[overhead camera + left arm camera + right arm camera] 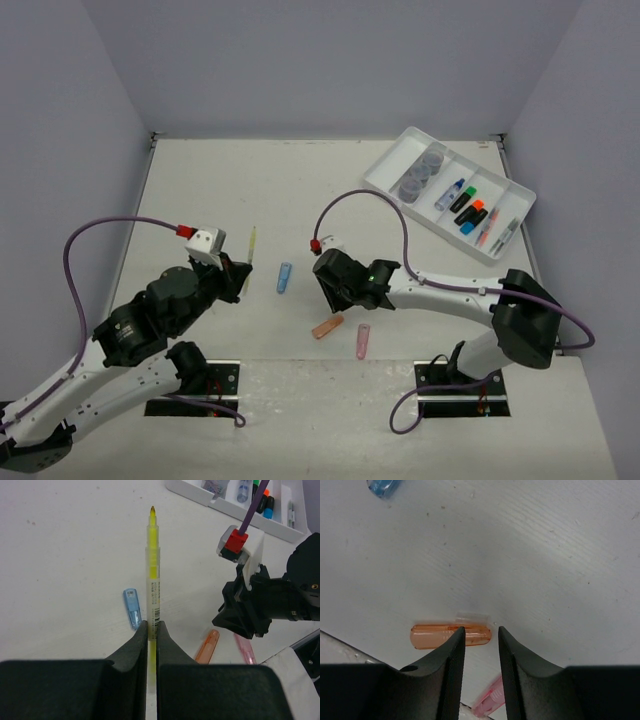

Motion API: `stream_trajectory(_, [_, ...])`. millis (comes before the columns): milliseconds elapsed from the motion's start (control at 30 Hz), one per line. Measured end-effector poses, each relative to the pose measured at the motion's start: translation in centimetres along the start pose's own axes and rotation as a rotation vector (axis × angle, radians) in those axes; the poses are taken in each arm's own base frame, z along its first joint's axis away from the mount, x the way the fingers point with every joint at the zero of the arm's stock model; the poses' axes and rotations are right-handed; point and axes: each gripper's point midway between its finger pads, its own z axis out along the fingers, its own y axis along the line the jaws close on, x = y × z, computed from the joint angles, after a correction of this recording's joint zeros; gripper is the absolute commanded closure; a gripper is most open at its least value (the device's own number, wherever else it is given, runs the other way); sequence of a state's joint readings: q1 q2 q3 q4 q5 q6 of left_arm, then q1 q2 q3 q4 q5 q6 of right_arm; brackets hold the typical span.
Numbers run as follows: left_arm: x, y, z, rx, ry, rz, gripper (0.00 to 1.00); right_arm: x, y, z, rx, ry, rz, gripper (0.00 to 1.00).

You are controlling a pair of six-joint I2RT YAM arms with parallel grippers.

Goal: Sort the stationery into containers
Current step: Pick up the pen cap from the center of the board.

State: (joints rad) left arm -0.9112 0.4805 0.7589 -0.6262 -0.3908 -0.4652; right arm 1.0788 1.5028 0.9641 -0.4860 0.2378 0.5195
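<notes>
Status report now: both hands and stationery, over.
Left hand shut on yellow pen. Right hand open above orange capsule. Blue capsule, pink capsule loose on table. Nothing seen blocking.

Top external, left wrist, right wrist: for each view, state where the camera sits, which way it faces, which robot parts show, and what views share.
Top external: above and behind the bases, looking down on the table, left arm, right arm and white tray.
Left wrist: on the left arm, facing toward the tray; left tool shut on a yellow pen; right arm visible.
Right wrist: facing down; right tool open over the orange capsule.
Shared: all three show that capsule.
</notes>
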Motion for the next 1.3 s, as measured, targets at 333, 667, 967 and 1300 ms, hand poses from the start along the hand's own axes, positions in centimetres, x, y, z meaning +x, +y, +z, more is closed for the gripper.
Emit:
stream_trajectory(333, [-0.5,0.0,-0.4,0.01,-0.023,-0.011,1.0,1.3,-0.3,0.9,-0.02,0.076,-0.253,0.68])
stream_trajectory(667, [-0.7,-0.1,-0.5,0.015,-0.033,-0.016,1.0,2.5,0.8,2.5,-0.057,0.14,-0.292,0.66])
stream_trajectory(967, [-0.7,-0.1,-0.5,0.015,-0.033,-0.016,1.0,2.5,0.9,2.7,-0.066,0.133,-0.3,0.64])
stream_trajectory(1300, [-0.7,-0.1,-0.5,0.016,-0.033,-0.016,1.0,3.8,0.6,3.5,-0.045,0.184,-0.305,0.63])
